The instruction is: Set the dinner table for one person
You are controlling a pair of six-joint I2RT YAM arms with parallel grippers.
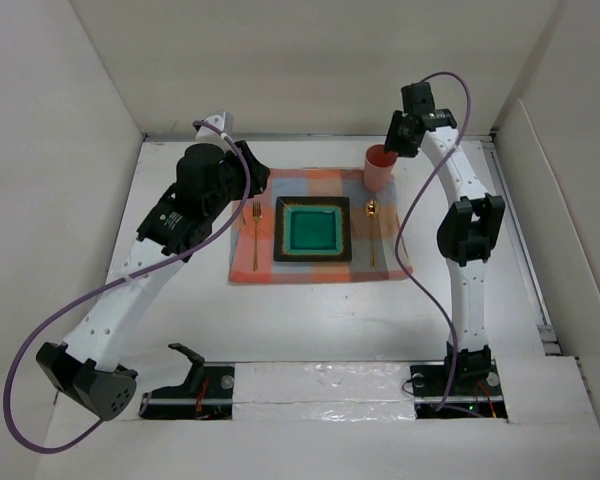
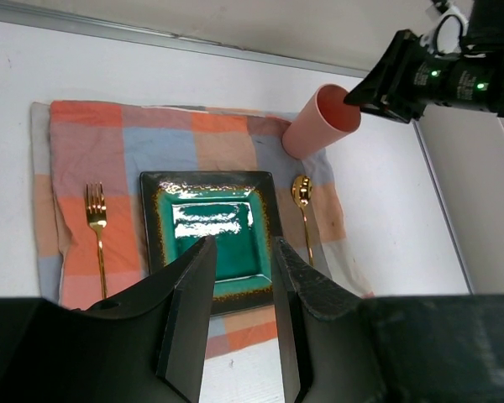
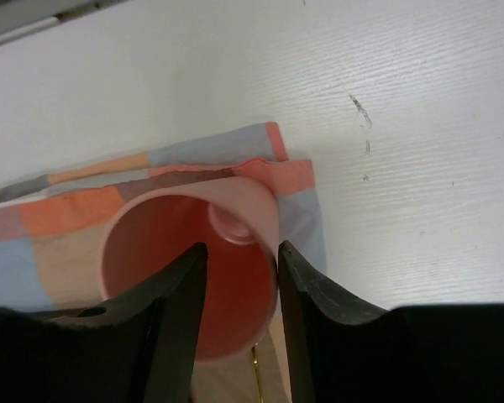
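Note:
On the white dinner table [image 1: 320,320] lies an orange-and-grey checked cloth [image 1: 280,272]. On it sit a square green plate [image 1: 311,229] with a dark rim, a gold fork [image 1: 255,225] to its left and a gold spoon [image 1: 372,215] to its right. A pink cup [image 1: 378,165] stands at the cloth's far right corner. My right gripper [image 3: 240,248] is open and straddles the cup's [image 3: 193,277] rim, with one finger inside and one outside. My left gripper [image 2: 244,245] is open and empty, held high near the plate's [image 2: 210,227] far-left corner.
White walls enclose the table on the left, back and right. A metal rail [image 1: 525,250] runs along the right edge. Purple cables loop off both arms. The right arm [image 2: 437,75] hangs over the cup [image 2: 319,120] in the left wrist view.

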